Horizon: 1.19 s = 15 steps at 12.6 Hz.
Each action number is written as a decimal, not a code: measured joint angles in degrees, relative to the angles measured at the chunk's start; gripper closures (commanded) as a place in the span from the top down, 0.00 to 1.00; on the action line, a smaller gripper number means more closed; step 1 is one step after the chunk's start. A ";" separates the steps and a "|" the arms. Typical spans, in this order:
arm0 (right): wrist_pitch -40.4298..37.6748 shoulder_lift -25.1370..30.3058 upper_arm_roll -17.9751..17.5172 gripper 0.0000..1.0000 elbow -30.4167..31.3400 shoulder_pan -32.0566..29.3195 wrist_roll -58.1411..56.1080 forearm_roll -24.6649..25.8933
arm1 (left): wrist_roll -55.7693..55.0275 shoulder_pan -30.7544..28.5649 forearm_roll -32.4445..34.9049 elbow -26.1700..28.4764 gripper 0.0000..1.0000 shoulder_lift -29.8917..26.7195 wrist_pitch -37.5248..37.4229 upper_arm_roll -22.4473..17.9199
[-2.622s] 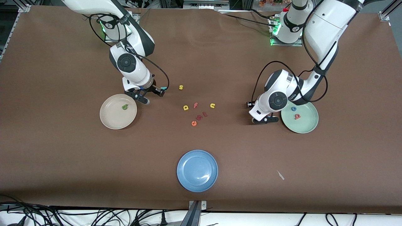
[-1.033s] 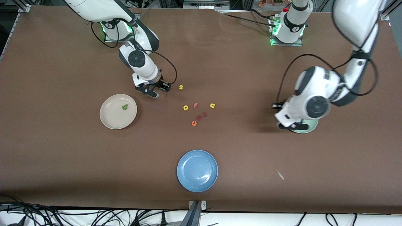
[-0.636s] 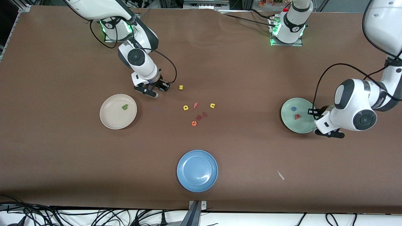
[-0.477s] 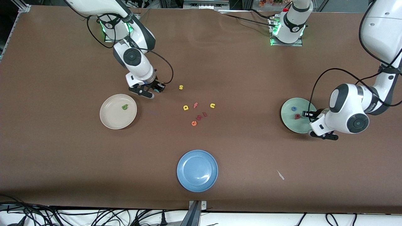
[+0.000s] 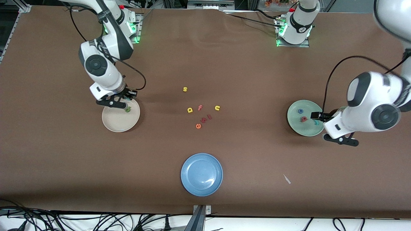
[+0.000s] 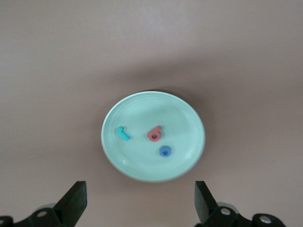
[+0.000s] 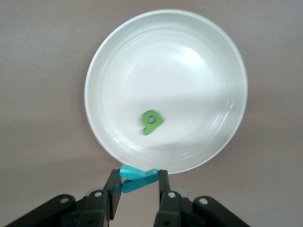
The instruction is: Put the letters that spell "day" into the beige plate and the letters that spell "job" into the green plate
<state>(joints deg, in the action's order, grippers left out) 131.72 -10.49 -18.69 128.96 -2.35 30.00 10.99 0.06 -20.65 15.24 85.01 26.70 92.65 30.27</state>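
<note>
The right gripper [image 7: 138, 182] hangs over the rim of the beige plate [image 5: 113, 123], fingers pinching the teal y [image 7: 138, 178] between them. Below it, inside the plate, lies the green a [image 7: 151, 122] (small, flat on the plate's floor). The left gripper [image 6: 139, 203] hovers over the edge of the green plate [image 6: 189, 123] with its fingers spread wide and nothing between them. In that plate lie the teal j [image 6: 123, 133], the salmon b [image 6: 154, 134] and the blue o [image 6: 164, 151], each apart from the others. The yellow d [image 5: 190, 110] lies on the brown table [image 5: 257, 166] between the two grippers, among stray letters [image 5: 204, 117].
</note>
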 measured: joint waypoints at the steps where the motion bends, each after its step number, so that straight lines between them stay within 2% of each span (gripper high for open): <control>1: -0.16 -0.13 0.44 0.58 -0.21 0.00 -0.73 0.00 | -0.01 0.29 -1.69 -4.66 1.00 -1.11 -3.77 0.89; 2: -0.17 -0.28 0.47 0.70 -0.21 0.03 -0.86 -0.17 | 0.00 0.36 -3.68 -8.43 1.00 -1.80 -5.88 1.17; 5: -0.17 -0.39 0.43 0.73 -0.22 0.20 -0.86 -1.67 | 0.03 0.30 -5.39 -14.67 1.00 -1.91 -7.15 1.37; 9: -0.17 -0.51 0.22 0.72 -0.22 0.19 0.40 -2.10 | 1.30 0.30 -5.39 -16.16 1.00 -1.90 -7.21 1.84; 10: -0.02 -0.82 -0.66 0.72 -0.23 0.18 3.03 -2.21 | 1.63 0.27 -5.39 -16.22 1.00 -1.90 -7.21 1.84; 13: 3.58 -3.42 -8.13 0.72 -0.21 0.57 17.77 -2.32 | 1.78 -0.05 -5.39 -16.49 1.00 -1.91 -7.21 1.55; 15: 6.34 -5.20 -11.68 0.72 -0.21 1.39 25.23 -2.32 | 1.78 -0.51 -5.39 -16.73 1.00 -1.92 -7.21 1.32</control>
<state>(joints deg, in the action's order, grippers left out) 138.05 -15.69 -30.36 128.74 -0.96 55.23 8.67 1.84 -21.15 9.85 68.28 24.78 85.44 31.59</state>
